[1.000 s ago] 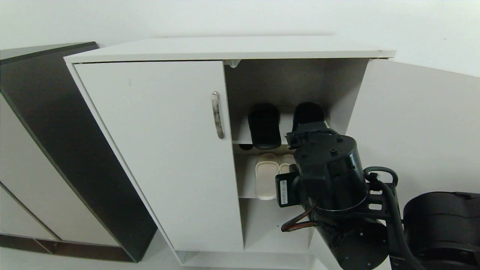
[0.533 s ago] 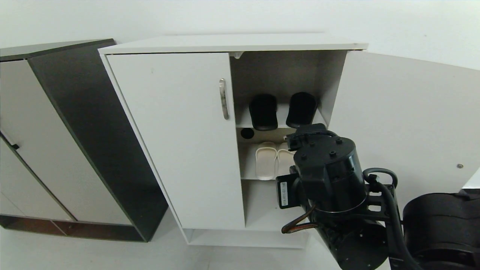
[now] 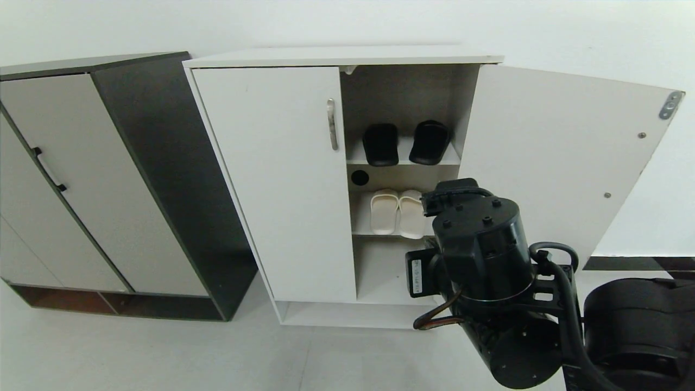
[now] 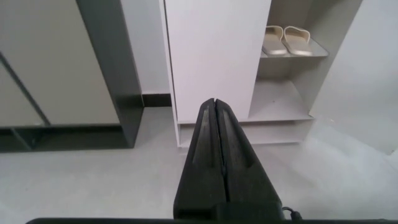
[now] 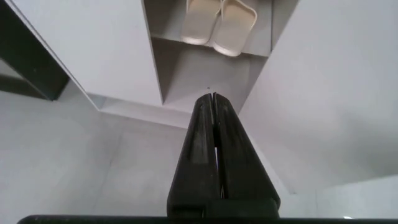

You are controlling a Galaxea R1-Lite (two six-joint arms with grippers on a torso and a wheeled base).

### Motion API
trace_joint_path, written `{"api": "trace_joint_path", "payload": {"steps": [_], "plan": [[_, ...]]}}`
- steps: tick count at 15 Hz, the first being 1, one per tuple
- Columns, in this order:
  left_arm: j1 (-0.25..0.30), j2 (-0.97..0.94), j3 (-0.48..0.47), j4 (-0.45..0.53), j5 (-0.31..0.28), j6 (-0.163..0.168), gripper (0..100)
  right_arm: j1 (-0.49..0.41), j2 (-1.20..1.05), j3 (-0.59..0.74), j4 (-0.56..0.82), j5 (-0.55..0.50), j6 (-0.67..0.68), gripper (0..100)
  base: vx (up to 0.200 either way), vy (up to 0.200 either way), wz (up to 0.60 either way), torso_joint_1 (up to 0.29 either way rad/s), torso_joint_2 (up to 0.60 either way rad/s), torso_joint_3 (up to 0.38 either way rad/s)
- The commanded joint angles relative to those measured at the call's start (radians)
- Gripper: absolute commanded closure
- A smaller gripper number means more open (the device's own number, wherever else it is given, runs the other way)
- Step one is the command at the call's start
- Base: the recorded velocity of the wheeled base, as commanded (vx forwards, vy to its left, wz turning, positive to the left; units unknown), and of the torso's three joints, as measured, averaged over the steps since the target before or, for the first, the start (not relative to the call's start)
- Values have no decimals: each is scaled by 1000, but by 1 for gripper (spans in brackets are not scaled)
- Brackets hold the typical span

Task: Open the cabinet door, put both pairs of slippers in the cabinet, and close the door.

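The right arm (image 3: 483,255), a black rounded housing with cables, stands in front of the cabinet (image 3: 342,55) in the head view. It hides the right end of the middle shelf, the edge of one white slipper and much of the bottom compartment. The left door (image 3: 282,179) is shut, so everything behind it is out of sight. The right door (image 3: 548,157) hangs wide open, a flat matte panel with small screws and a metal hinge plate at its outer top corner.

The black slippers (image 3: 380,144) lie side by side but apart on the top shelf, toes inward, their far ends lost in shadow. The white slippers (image 3: 385,213), smooth and moulded with raised rims, lie touching each other on the middle shelf. A round dark hole (image 3: 359,177) sits in the back panel between the two shelves. The handle (image 3: 332,131) is a slim, upright metal bar.

A grey cabinet (image 3: 81,179) with dark sides stands just beside the white one, cut off at the picture's edge.

The left gripper (image 4: 214,102) has its fingers pressed together, holding nothing, above the pale floor (image 3: 163,353) before the shut door. The right gripper (image 5: 213,98) is likewise closed and empty, in front of the bottom compartment.
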Motion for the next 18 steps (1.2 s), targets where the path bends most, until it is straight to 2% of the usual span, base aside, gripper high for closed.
{"api": "trace_joint_path", "payload": {"steps": [1, 18], "plan": [[0, 1, 0, 0, 0, 0, 100, -7, 0, 22, -19, 2, -14, 100, 0, 0, 0, 0, 0, 0], [0, 1, 0, 0, 0, 1, 100, -37, 3, 42, -82, 8, -37, 100, 0, 0, 0, 0, 0, 0]]}}
